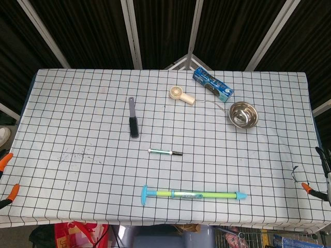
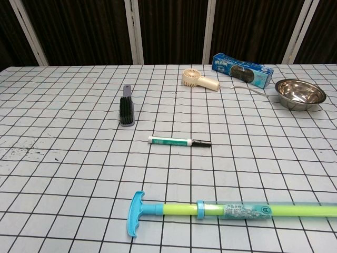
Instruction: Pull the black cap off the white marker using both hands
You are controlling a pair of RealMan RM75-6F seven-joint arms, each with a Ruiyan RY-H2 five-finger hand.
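Head view: worktop (image 1: 77,103) covered with a white cloth ruled in a black grid. White marker (image 1: 161,151) lying flat near the centre, lengthwise left to right, its black cap (image 1: 177,153) fitted on the right end. Dark brush (image 1: 133,118) beyond the marker and slightly to its left, handle pointing away. Cream handheld fan (image 1: 181,95) further back, just right of centre. Blue box (image 1: 212,84) beyond the fan to the right, set at a slant. Steel bowl (image 1: 243,114) right of the fan, upright. Long green and blue water-squirter tube (image 1: 192,195) along the near edge, blue T-handle at its left end. Orange-tipped gripper fingers at the left and right borders of the cloth. Both hands appear, open and empty. Chest view: white marker (image 2: 169,140) in mid-worktop, black cap (image 2: 201,143) on its right end, well apart from all other items. Brush (image 2: 126,108) beyond it and slightly to its left; fan (image 2: 199,80), blue box (image 2: 243,69) and bowl (image 2: 299,93) ranged along the far right; tube (image 2: 231,210) nearest, running off the right edge. No hand shown here.
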